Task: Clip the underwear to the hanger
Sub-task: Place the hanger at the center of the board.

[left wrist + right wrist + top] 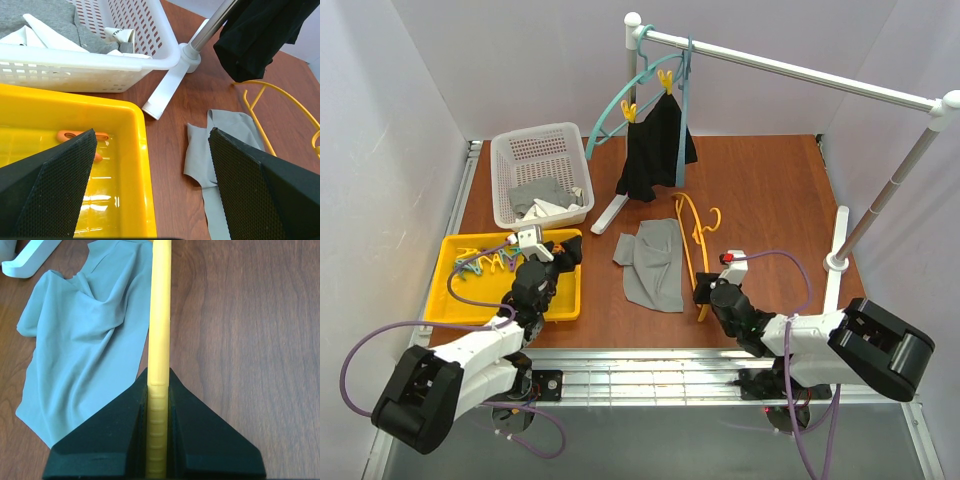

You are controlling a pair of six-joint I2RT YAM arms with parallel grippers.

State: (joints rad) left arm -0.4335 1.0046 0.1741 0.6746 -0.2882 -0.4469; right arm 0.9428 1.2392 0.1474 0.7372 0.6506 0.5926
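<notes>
The grey underwear (pixel 655 262) lies crumpled flat on the brown table, and also shows in the left wrist view (pixel 220 150) and the right wrist view (pixel 85 340). The yellow hanger (pixel 692 235) lies along its right side, hook to the far right. My right gripper (pixel 703 290) is shut on the near end of the hanger's (pixel 160 315) arm, which runs straight out between the black pads (pixel 195 415). My left gripper (pixel 552 250) hovers over the right edge of the yellow tray, jaws wide open (pixel 152 132) and empty. The underwear is a little to its right.
A yellow tray (pixel 455 300) of coloured clips is at the near left, an orange clip (pixel 75 136) inside it. Behind it stands a white basket (pixel 535 140) of grey and white clothes. A black garment (pixel 655 150) hangs from the white rail (pixel 790 70); the rack's feet (pixel 610 213) rest on the table.
</notes>
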